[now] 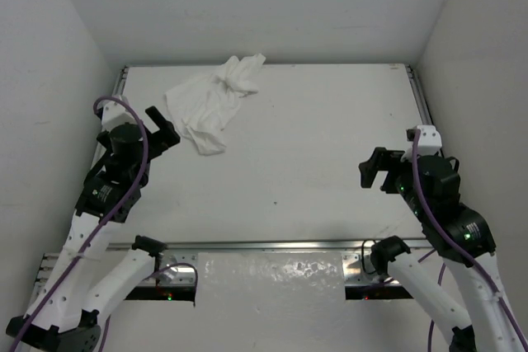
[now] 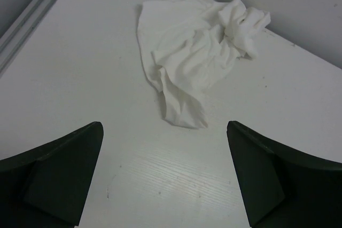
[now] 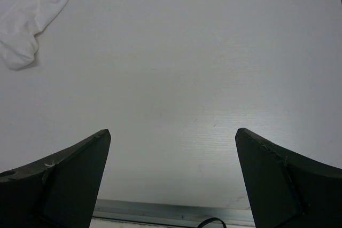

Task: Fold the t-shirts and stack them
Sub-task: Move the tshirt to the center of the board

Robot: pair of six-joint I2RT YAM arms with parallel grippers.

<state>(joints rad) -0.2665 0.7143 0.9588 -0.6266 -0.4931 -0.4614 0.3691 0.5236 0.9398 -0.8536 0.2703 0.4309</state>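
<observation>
T-shirt (image 1: pixel 213 105), top view: it is lying crumpled in a heap at the far left of the table (image 1: pixel 330 146), with a bunched end near the back wall and a narrower tail pointing toward the near side.
Left gripper, top view: the left gripper (image 1: pixel 162 127) is hovering just beside the heap's near-left edge without touching it, fingers standing wide apart.
Right gripper, top view: the right gripper (image 1: pixel 375 169) is hanging well away at the right, fingers spread and carrying nothing.
Left wrist view: the t-shirt (image 2: pixel 192 62) is sitting ahead of the parted fingers, its tail end nearest.
Right wrist view: only a corner of the t-shirt (image 3: pixel 24 22) is showing at upper left; bare table is lying between the fingers.
Handling: the cloth is looking thin, light and limp, likely sagging and sliding when lifted.
Hold: pinching a raised fold or the tail edge is probably working best; the hem and shoulders are staying hidden in the wrinkles.
</observation>
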